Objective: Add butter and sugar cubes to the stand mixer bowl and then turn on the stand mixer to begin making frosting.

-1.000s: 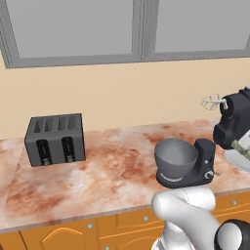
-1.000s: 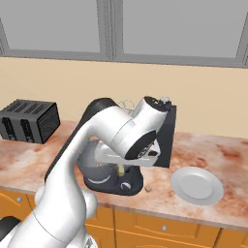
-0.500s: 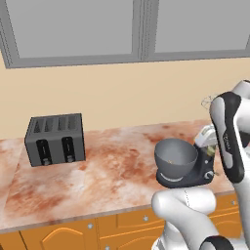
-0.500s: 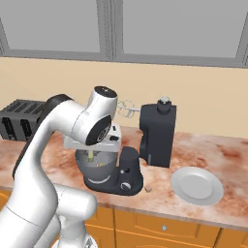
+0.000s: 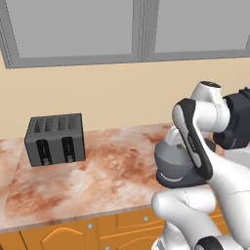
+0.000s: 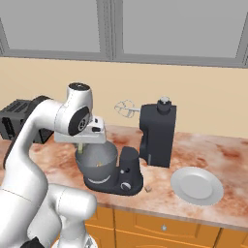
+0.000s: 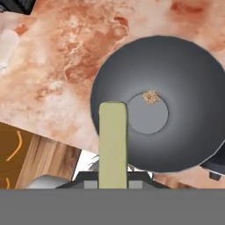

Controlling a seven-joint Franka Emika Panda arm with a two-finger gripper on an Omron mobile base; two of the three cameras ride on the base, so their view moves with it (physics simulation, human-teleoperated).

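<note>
- The butter point(image 7: 113, 145) lies level in the gripper point(image 6: 81, 145), clamped at one end, with its free end reaching out over the near rim of the bowl point(image 7: 184, 70). Held level like this, the stick should drop flat into the bowl rather than tumble across the rim.
- From the hand view the butter sits over the rim and the sloping wall, not over the flat centre. My guess is the hand needs to go a little further in before letting go.
- One sugar cube point(image 7: 150, 97) already lies at the bottom of the bowl, at the edge of the flat floor. Another small cube point(image 6: 148, 188) rests on the counter point(image 5: 107, 171) just to the right of the mixer's base, between the base and the plate point(image 6: 196, 185), so the sugar step looks unfinished.
- The bowl is seated on the mixer point(image 6: 157, 133) base, and the head is tilted back with the whisk point(image 6: 126, 108) lifted well above the bowl. That leaves the top open for the arm to come in from above.
- The knob point(image 6: 125, 185) on the front of the base faces the room and is untouched; I judge that turning it comes last.
- The toaster point(image 5: 55, 139) stands well to the left by the wall, out of the arm's way.
</note>
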